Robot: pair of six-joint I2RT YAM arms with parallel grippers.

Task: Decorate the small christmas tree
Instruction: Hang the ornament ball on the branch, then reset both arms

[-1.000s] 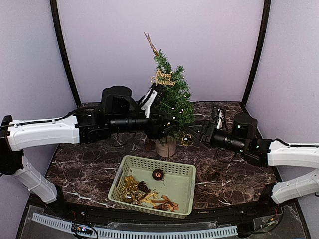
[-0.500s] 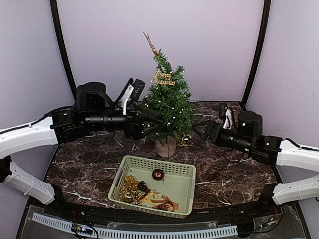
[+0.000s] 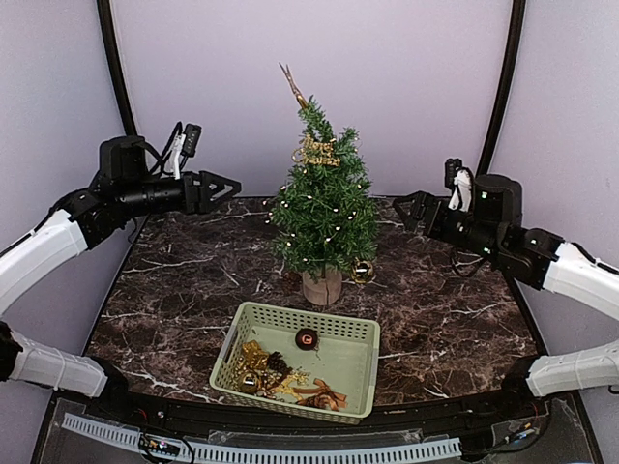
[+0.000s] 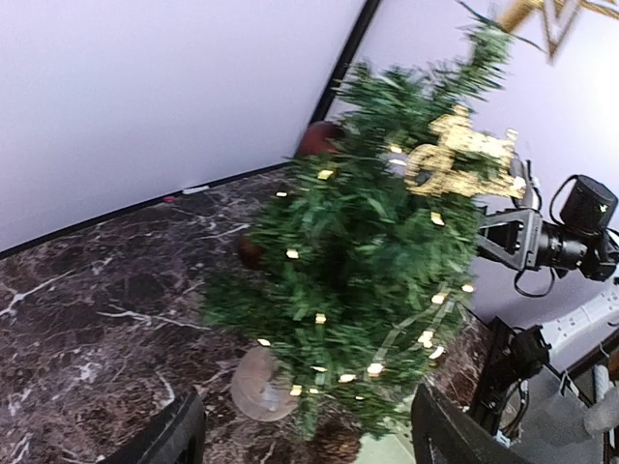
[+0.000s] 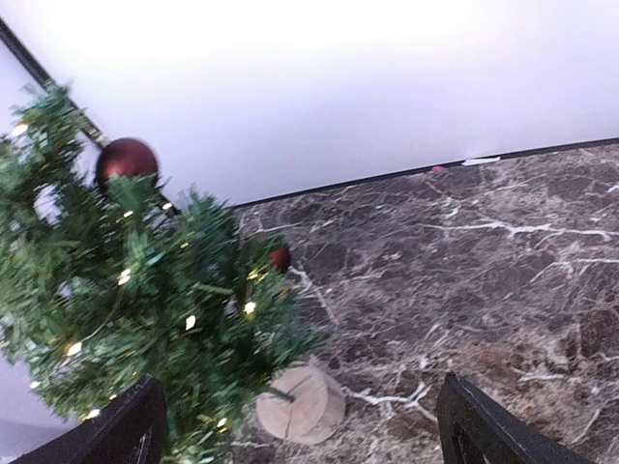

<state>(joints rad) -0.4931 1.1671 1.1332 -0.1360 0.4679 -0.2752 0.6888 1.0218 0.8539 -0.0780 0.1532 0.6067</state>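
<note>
Green basket (image 3: 344, 368) of ornaments (image 3: 256, 362) fronts the small christmas tree (image 3: 324, 208); both jaws gape empty.

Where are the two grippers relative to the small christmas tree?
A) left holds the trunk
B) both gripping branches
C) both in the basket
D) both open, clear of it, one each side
D: the left gripper and right gripper hang open either side of the small christmas tree, touching nothing.

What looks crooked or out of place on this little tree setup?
Only the gold topper stands out: it leans to the left at the tip of the small christmas tree instead of pointing straight up. The tree itself stands upright on its wooden base, and the spare ornaments lie inside the basket.
</note>
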